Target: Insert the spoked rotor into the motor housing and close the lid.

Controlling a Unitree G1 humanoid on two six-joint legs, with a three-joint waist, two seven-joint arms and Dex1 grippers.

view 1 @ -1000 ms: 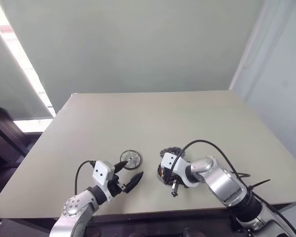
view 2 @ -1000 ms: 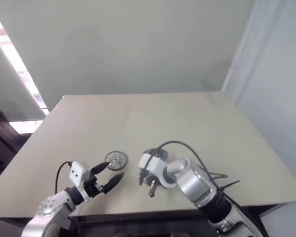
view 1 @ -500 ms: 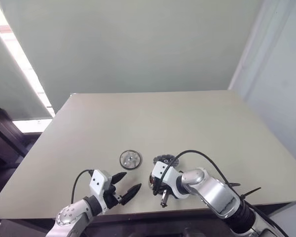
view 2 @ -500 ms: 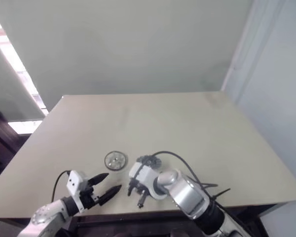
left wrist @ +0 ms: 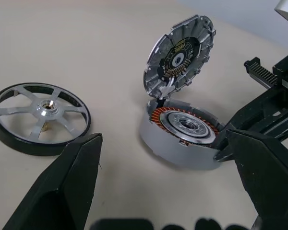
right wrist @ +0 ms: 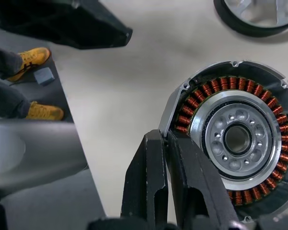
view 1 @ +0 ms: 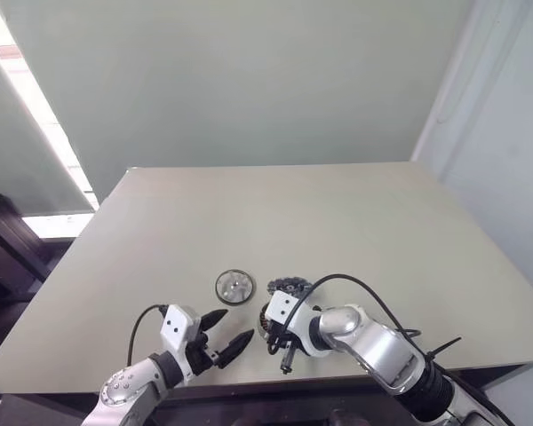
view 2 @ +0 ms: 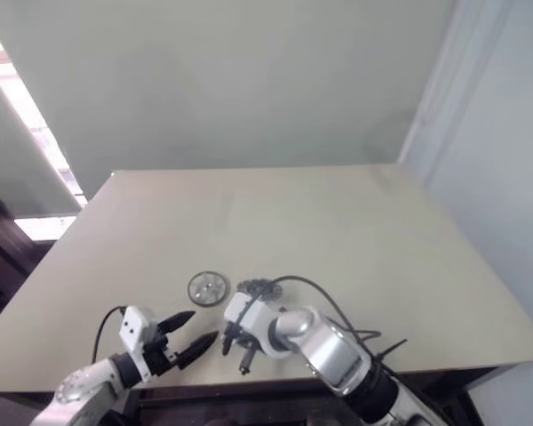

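Bracing the housing [left wrist: 182, 136] rim with your clenched right gripper [right wrist: 168, 143] steadies it, lid [left wrist: 180, 57] propped up; your left gripper [left wrist: 168, 167] gapes empty, rotor [left wrist: 41, 117] flat just beside one finger.

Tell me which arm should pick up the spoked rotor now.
Left, I'd say. The left gripper is open and empty, with the spoked rotor lying flat just ahead of it. The right gripper is shut against the rim of the motor housing, whose lid stands open.
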